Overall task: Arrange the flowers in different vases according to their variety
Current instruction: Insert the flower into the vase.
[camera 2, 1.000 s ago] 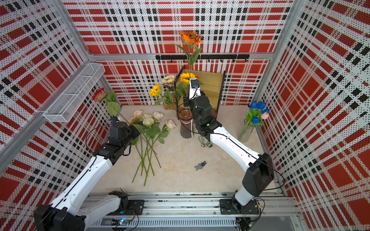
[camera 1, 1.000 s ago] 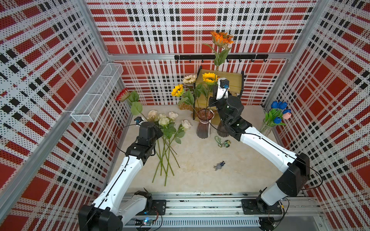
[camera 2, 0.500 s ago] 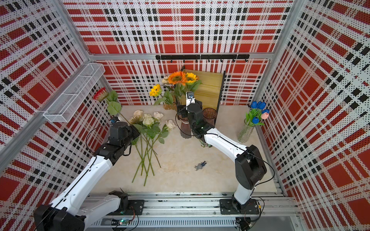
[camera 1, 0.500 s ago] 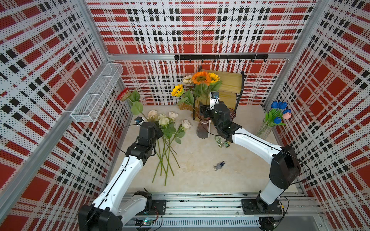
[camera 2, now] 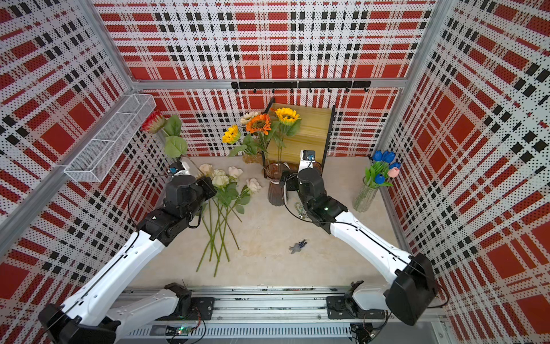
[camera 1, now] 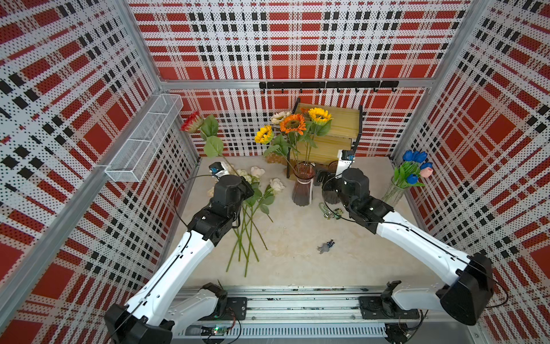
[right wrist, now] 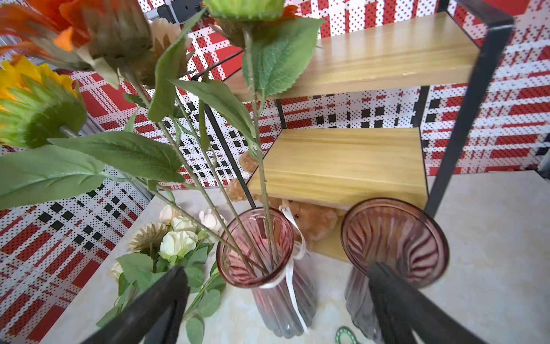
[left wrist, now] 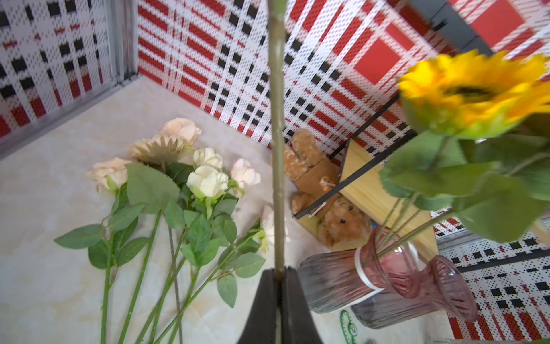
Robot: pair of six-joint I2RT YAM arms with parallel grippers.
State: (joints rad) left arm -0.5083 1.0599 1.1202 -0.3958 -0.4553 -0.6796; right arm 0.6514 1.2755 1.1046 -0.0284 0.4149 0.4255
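Both sets of jaws work near the pinkish vase (camera 1: 303, 188). My left jaws are clamped tight on the stem of the red sunflower (camera 1: 192, 122), held up well to that vase's left. My right jaws are spread wide with nothing in them, just right of it, close by the brownish-purple vase (right wrist: 393, 238). An orange sunflower (camera 1: 293, 123) and yellow sunflowers (camera 1: 319, 115) stand in the pinkish vase. Roses (camera 1: 256, 172) lie on the tabletop (camera 1: 297, 238) to its left. Tulips (camera 1: 415, 158) stand in a clear vase (camera 1: 393, 193) well to its right.
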